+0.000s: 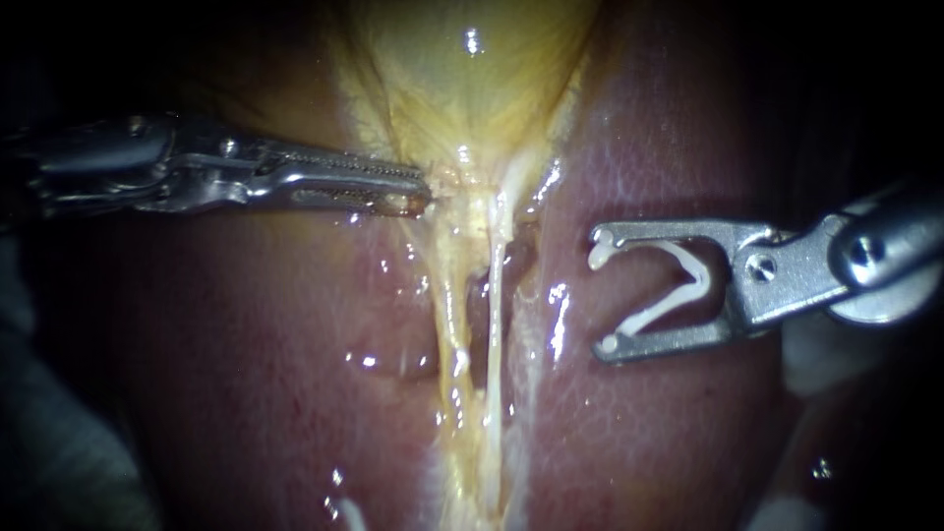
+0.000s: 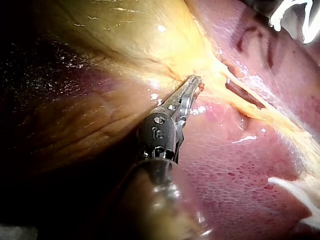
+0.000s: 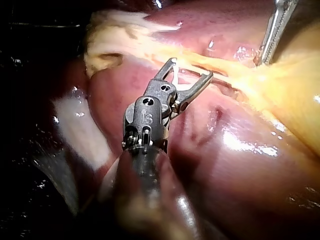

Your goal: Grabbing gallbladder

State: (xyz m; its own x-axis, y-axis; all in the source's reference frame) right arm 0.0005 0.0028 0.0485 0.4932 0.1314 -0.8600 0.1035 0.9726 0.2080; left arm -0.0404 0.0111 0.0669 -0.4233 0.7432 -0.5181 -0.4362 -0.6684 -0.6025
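Bare liver [image 1: 560,393] free between tubes [image 1: 492,324] and right instrument [image 1: 602,291], tubes mid-field

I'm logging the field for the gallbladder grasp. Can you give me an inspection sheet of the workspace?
Surface: liver, wet and glossy, lying under both instruments.
Job's things: gallbladder, yellowish, narrowing to two pale tubes that run on across the liver.
Clutter: nothing seen.
Instruments: left instrument, tip at the gallbladder's neck; right instrument, jaws standing wide with a white clip held between them, clear of the tubes.
Cables: nothing seen.
Surroundings: dark, nothing told apart.
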